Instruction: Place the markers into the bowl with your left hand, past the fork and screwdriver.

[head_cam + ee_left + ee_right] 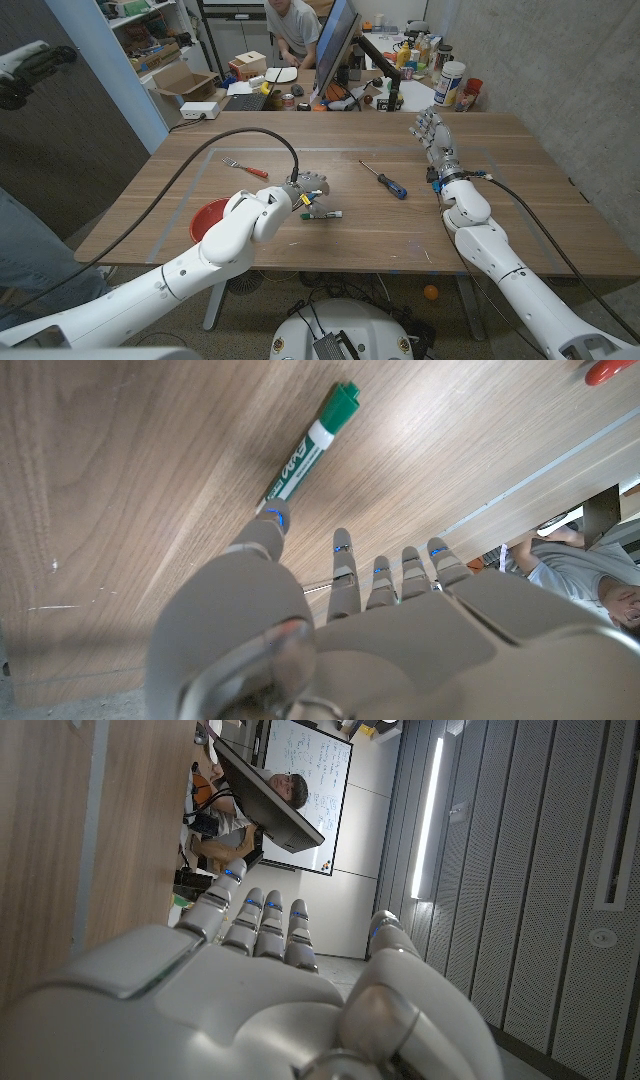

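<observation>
One green-capped white marker (312,443) lies on the table (120,480) just beyond the left hand (330,620), fingers (343,565) apart.

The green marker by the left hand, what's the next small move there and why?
Probably ease the left hand down and close its fingers around the green marker. In the left wrist view the marker lies loose on the table just beyond the spread fingertips, nothing held yet. The red bowl waits behind the forearm.
</observation>
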Tool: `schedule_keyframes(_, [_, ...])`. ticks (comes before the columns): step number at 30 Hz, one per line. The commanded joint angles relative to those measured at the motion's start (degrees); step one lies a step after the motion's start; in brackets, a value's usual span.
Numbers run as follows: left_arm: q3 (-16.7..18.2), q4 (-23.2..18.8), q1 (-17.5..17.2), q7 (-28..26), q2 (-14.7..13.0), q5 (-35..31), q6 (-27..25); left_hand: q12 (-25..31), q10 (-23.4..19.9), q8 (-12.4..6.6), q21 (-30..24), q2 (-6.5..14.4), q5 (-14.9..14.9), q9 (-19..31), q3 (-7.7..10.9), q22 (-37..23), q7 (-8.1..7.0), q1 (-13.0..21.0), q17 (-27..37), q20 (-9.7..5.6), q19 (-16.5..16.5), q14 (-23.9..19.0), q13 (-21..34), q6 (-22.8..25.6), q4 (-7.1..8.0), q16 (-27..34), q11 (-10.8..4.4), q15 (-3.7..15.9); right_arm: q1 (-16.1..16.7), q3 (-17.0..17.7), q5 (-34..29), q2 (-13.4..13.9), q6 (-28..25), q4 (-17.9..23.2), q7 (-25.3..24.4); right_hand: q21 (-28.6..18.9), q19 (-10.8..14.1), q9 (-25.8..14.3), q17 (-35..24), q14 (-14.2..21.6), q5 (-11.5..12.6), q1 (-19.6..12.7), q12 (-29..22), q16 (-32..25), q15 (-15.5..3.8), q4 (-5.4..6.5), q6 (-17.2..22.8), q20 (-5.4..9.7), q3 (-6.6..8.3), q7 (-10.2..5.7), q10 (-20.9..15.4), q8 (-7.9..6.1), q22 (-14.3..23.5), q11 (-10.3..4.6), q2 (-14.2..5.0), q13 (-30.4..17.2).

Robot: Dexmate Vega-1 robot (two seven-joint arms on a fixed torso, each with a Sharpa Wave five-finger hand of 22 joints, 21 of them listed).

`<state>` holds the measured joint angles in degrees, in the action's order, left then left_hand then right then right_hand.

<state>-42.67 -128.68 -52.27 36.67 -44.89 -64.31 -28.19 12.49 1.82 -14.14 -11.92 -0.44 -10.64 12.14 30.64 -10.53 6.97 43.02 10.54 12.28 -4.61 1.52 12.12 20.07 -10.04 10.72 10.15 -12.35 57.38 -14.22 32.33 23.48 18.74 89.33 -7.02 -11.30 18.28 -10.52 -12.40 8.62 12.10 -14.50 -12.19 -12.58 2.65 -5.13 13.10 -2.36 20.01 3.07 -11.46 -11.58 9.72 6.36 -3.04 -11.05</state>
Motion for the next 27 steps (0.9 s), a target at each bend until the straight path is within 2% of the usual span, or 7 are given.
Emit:
schedule_keyframes(1, [-0.2, 0.7, -0.7, 1.5, 1.8, -2.7, 0.4, 0.0, 0.3, -0.11, 0.1, 0.1, -0.5, 0.2, 0.06, -0.3, 0.22, 0.5, 0.1, 0.11, -0.4, 0.6, 0.2, 0.2, 0.23, -0.1, 0.49, 0.05, 0.1, 0.3, 0.5, -0.4, 0.6, -0.7, 0.6, -0.1, 0.4, -0.2, -0.1, 0.7, 0.6, 0.3, 0.3, -0.4, 0.1, 0.04, 0.3, 0.07, -0.18, -0.34, -0.6, 0.13, 0.2, -0.12, 0.2, -0.1])
schedule_keyframes(21, [-0.3, 1.8, -2.6, -0.5, 3.0, -4.5, 0.2, 0.6, -0.8, -0.6, 0.1, 0.6, -0.6, 0.6, -0.37, -0.4, 0.05, 0.9, 0.2, 0.09, -0.3, -0.1, 0.2, 1.3, 0.65, 0.3, 0.21, 0.08, 0.8, 0.4, 0.8, -1.2, 1.9, -2.0, 0.9, -0.2, 0.8, -0.2, -0.1, 1.2, 0.6, 0.4, 0.3, -0.5, 0.0, -0.06, 0.5, 0.01, -0.22, -0.58, -0.8, 0.16, 0.2, 0.04, 0.22, -0.1])
schedule_keyframes(27, [-0.7, 2.4, -3.1, -1.1, 3.5, -5.2, 0.2, 0.7, -1.0, -0.79, 0.0, 0.6, -0.6, 0.7, -0.46, -0.4, -0.4, 1.0, 0.2, 0.09, -0.2, -0.3, 0.2, 1.7, 0.65, 0.3, -0.14, 0.1, 1.0, 0.5, 1.0, -1.4, 2.3, -2.5, 1.0, -0.2, 0.8, -0.2, -0.1, 1.2, 0.7, 0.4, 0.4, -0.5, -0.02, -0.1, 0.6, 0.02, -0.22, -0.58, -0.8, 0.14, 0.2, 0.11, 0.22, -0.1])
